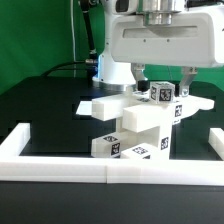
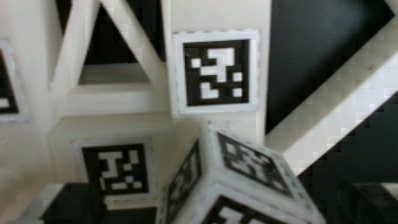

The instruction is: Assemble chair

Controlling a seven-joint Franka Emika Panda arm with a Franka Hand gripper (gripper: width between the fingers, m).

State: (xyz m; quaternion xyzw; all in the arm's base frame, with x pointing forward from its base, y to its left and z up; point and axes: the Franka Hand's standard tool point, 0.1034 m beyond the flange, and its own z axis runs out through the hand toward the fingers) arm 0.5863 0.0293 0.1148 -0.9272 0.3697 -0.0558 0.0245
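Standing in the middle of the black table (image 1: 40,110), inside the low white border wall (image 1: 60,172), the chair (image 1: 135,125) is seen as a part-built stack of chunky white tagged slabs and blocks, with a small tagged cube (image 1: 163,95) at its top. The gripper (image 1: 166,86) is held directly above, its jaws spread wide to either side of that cube and, as far as can be told, clasping nothing. The parts are judged to be rigid, light plastic with smooth faces, so slipping is to be expected under a weak pinch, and the stack could be shoved or toppled by a sideways nudge. Hold is best taken squarely across two flat, parallel faces of a block, away from corners.
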